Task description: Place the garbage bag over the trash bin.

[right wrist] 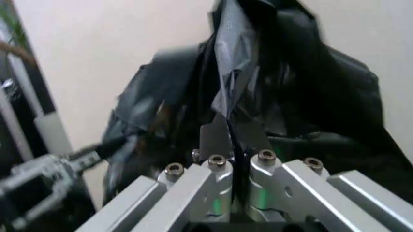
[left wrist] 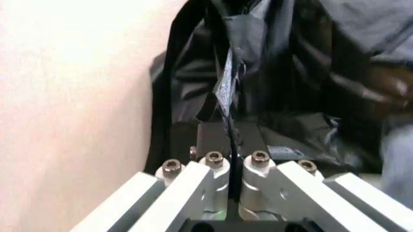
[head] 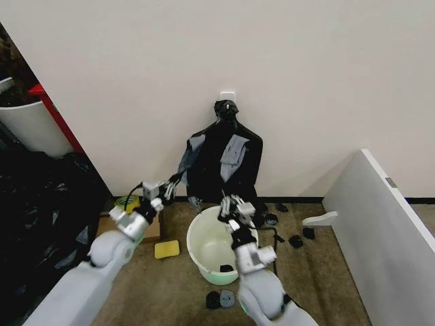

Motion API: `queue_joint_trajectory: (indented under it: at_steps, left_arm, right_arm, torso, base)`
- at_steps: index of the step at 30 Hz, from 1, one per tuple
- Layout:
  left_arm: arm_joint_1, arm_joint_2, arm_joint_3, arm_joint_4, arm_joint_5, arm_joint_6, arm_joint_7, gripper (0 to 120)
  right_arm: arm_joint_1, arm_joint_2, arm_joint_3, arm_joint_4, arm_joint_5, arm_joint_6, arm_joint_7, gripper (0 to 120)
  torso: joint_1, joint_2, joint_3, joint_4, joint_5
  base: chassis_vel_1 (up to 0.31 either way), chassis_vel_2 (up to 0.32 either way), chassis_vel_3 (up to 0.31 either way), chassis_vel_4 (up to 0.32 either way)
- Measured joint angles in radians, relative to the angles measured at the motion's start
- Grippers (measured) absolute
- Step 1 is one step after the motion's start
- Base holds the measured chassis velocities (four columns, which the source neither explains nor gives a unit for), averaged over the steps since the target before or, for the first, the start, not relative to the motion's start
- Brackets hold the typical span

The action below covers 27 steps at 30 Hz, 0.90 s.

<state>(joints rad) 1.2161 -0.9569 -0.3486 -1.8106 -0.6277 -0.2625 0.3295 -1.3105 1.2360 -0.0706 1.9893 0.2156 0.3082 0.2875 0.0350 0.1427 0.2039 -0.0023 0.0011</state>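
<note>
The garbage bag point(head: 194, 157) is thin glossy black plastic with grey sheen, raised against the wall behind the trash bin point(head: 194, 234). The bin is a round cream-white bucket with a pale green base and stands open on the carpet. My left gripper point(head: 165, 191) is up at the bin's left and is shut on the bag's edge. Close up, the left gripper point(left wrist: 230, 140) pinches a fold of the bag point(left wrist: 226, 87). My right gripper point(head: 230, 206) hovers over the bin's far rim. That gripper point(right wrist: 231, 137) is also shut on the bag's film point(right wrist: 232, 77).
A bundle of black bags point(head: 226, 109) hangs knotted from a wall hook behind. Black sheeting point(head: 41, 217) and a white cylinder with a red edge point(head: 27, 125) stand at the left. A yellow sponge point(head: 166, 249) and small black pieces point(head: 296, 240) lie on the floor. A white panel point(head: 380, 224) stands to the right.
</note>
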Motion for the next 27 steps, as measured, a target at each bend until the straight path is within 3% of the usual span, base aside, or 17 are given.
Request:
queue_joint_trajectory:
  at_steps: [4,11,19,23,27]
  left_arm:
    - [0.097,-0.011,-0.036,-0.076,0.047,-0.034,-0.005,0]
    - [0.216,-0.018,-0.052,-0.150,0.128,-0.080,-0.005,0]
    - [0.303,0.012,-0.063,-0.186,0.188,-0.112,0.003,0]
    - [0.368,0.044,-0.068,-0.187,0.236,-0.167,0.044,0]
    - [0.374,0.043,-0.070,-0.187,0.243,-0.186,0.065,0]
  right_arm:
    - [-0.082,-0.104,-0.023,0.068,-0.013,-0.002,0.030,0]
    - [-0.211,-0.186,-0.029,0.144,-0.076,0.025,0.032,0]
    - [-0.330,-0.252,-0.015,0.169,-0.144,0.081,0.024,0]
    - [-0.465,-0.313,0.028,0.214,-0.178,0.146,0.015,0]
    - [-0.495,-0.318,0.051,0.230,-0.201,0.194,-0.008,0]
  torso:
    - [0.000,0.000,0.000,-0.0005,-0.0001]
    - [0.000,0.000,0.000,-0.0004,-0.0008]
    - [0.000,0.000,0.000,-0.0002,-0.0005]
    - [0.000,0.000,0.000,-0.0003,-0.0006]
    - [0.000,0.000,0.000,-0.0004,-0.0005]
  base:
    - [0.000,0.000,0.000,0.000]
    - [0.000,0.000,0.000,0.000]
    - [0.000,0.000,0.000,0.000]
    - [0.000,0.000,0.000,0.000]
    - [0.000,0.000,0.000,0.000]
